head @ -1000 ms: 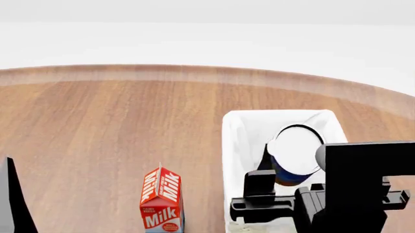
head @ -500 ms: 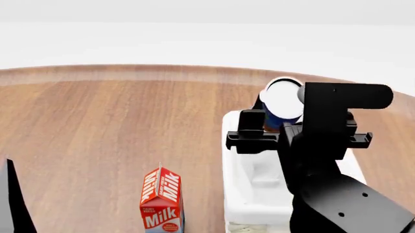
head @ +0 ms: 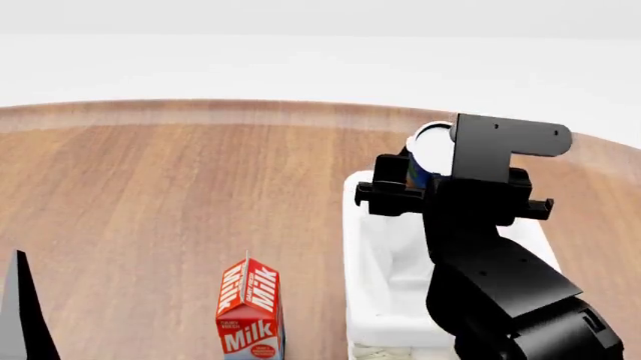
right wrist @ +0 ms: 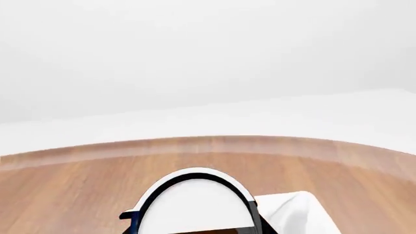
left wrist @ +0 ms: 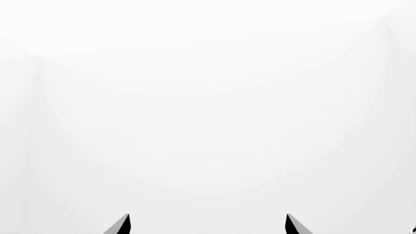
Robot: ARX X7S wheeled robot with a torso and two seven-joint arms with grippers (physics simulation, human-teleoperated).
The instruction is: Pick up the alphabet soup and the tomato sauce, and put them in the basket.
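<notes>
Above the far end of the basket (head: 373, 247), the right gripper (head: 425, 176) is squeezed tight around the soup can (head: 428, 154), so the can will not fall. The can's pale lid faces up, ready to go down into the basket. At about seven o'clock from the gripper, a milk carton (head: 251, 309) stands on the wooden table (head: 180, 195). The left gripper (left wrist: 206, 225) shows two tips spread apart, holding nothing. No tomato sauce can is in sight.

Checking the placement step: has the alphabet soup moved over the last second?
Yes. The alphabet soup came down over the basket toward its far rim.
</notes>
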